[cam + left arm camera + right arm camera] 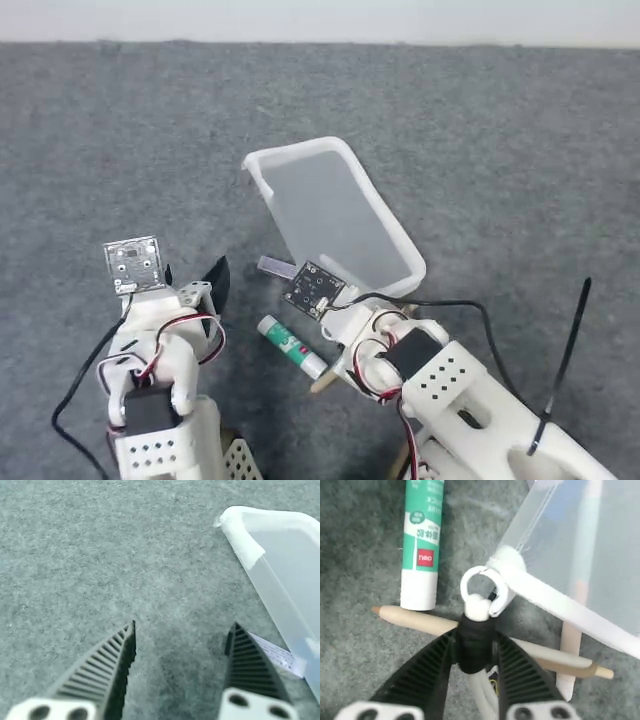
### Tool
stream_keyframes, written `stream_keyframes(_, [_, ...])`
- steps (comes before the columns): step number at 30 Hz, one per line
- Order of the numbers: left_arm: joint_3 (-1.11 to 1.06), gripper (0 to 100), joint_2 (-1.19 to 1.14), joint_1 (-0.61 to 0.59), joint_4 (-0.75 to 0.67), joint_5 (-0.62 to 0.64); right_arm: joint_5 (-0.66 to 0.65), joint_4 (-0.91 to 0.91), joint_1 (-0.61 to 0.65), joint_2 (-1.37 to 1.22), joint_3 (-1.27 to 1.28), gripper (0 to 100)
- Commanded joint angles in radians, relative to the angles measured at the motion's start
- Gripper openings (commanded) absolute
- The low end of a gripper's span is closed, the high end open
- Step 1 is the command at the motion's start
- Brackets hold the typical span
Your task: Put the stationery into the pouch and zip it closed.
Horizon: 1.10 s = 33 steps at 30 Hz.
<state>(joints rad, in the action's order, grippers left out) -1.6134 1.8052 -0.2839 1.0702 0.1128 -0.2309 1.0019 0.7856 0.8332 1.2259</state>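
On grey felt [480, 130], the zipper pull [475, 630] of the pouch [580, 545] is pinched by the right gripper [476, 637], with a glue stick [422, 545] and a pencil [415, 619] just beyond; the left gripper [183, 630] is spread.

Clear, wht-edged pouch [330, 210]; grn/wht glue stick [290, 345].

The left arm's white-and-black tool [182, 630] points forward and down, its two ribbed fingers [115, 655] spread wide apart. The right arm's matching tool [476, 636] is pinched tight on a small black tab [472, 655].
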Motion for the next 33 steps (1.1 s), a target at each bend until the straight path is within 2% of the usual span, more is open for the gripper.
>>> stream_keyframes(1, [0.021,28,0.009,0.005,-0.028,0.005,0.011,0.019,-0.019,0.048,-0.069,0.8])
stream_keyframes(8, [0.030,28,0.009,0.005,-0.012,0.003,0.012,0.116,-0.088,0.050,-0.227,0.7])
stream_keyframes(18, [0.064,28,0.009,0.005,0.031,0.003,0.011,0.131,-0.125,0.050,-0.400,0.6])
stream_keyframes(25, [0.064,28,0.009,0.003,0.032,0.003,0.003,0.173,-0.120,0.048,-0.583,0.6])
stream_keyframes(33, [0.065,28,0.009,0.003,0.031,0.003,0.002,0.107,-0.084,0.048,-0.674,0.6])
